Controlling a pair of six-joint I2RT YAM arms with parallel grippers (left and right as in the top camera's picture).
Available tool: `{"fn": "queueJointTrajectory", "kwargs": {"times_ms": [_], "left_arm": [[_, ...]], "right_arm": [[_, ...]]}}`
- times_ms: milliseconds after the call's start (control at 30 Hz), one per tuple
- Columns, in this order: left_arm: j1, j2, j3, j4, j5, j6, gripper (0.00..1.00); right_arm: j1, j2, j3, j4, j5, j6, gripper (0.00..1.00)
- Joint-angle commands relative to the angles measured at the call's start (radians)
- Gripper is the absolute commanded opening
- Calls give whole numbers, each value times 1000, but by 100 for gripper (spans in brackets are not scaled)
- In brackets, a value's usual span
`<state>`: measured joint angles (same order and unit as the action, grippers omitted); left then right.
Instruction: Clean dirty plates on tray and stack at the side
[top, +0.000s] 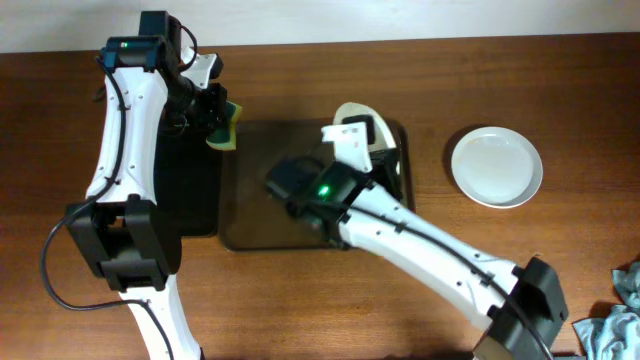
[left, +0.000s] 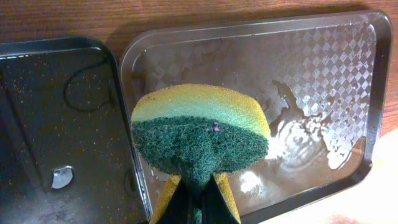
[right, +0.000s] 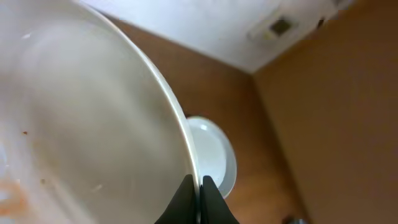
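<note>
1. Presently, your left gripper (left: 198, 186) is clamped on a sponge (left: 199, 130). The fingers pinch its lower edge, and its green scouring face is turned toward the wrist camera, with the yellow body behind.
2. The sponge hangs over the line where the brown tray (left: 323, 62) meets the black tray (left: 56, 112). The two trays lie side by side, and in the overhead view the sponge is at the brown tray's far left corner.
3. The brown tray's floor shows wet, shiny patches in the left wrist view.
4. Your right gripper (right: 199, 186) is closed on the rim of a dirty plate (right: 81, 124), with the edge pinched between both fingertips. In the overhead view the plate is tilted steeply over the far right part of the brown tray.
5. The plate's face carries a few small specks. A faint orange mark at the lower left of the right wrist view appears to be residue, but it is cut off by the frame edge.
6. You cannot tell from these views whether the plate's lower edge touches the brown tray, because the arm covers that spot.
7. A second plate (top: 496, 166) lies flat on the table (top: 560, 80) to the right of the brown tray, well apart from it. Its surface looks white and unmarked.
8. A blue-grey cloth (top: 622, 305) sits at the table's near right corner, partly out of frame.
</note>
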<state>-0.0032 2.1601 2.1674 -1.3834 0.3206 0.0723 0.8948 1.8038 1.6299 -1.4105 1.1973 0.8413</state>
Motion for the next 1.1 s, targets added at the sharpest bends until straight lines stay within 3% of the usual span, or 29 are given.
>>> {"fn": "queueJointTrajectory", "kwargs": {"times_ms": [0, 67, 133, 233, 333, 433, 500, 567, 700, 733, 767, 800, 933, 1067], "left_arm": [[2, -10, 10, 2, -7, 20, 1], [2, -9, 10, 2, -7, 20, 1], [2, -9, 10, 2, -7, 20, 1], [2, -9, 10, 2, -7, 20, 1], [2, -9, 10, 2, -7, 20, 1], [2, -9, 10, 2, -6, 20, 1], [2, -9, 10, 3, -6, 20, 1], [2, -9, 10, 5, -7, 20, 1], [2, -9, 10, 10, -6, 20, 1], [2, -9, 10, 11, -7, 20, 1], [2, -9, 10, 13, -7, 20, 1], [4, -10, 10, 13, -7, 20, 1], [104, -121, 17, -96, -58, -32, 1], [233, -163, -35, -152, -161, -37, 1]], "right_arm": [[21, 0, -2, -5, 124, 32, 4], [20, -3, -1, -20, 96, 85, 4], [-8, -18, -1, -72, -13, 243, 4], [-244, -75, -1, -81, -284, 275, 4], [-561, -90, -2, 30, -494, 39, 4], [-967, -86, -4, 203, -786, -207, 4], [-1177, -44, -4, 231, -895, -262, 4], [-1238, -5, -27, 285, -944, -319, 4], [-1213, 42, -150, 393, -964, -317, 5], [-1214, 43, -201, 439, -967, -317, 49], [-1214, 43, -211, 443, -970, -318, 81], [-1214, 39, -203, 440, -1009, -348, 89], [-1141, -90, -73, 332, -1196, -449, 95], [-968, -140, -74, 291, -1205, -449, 95]]}}
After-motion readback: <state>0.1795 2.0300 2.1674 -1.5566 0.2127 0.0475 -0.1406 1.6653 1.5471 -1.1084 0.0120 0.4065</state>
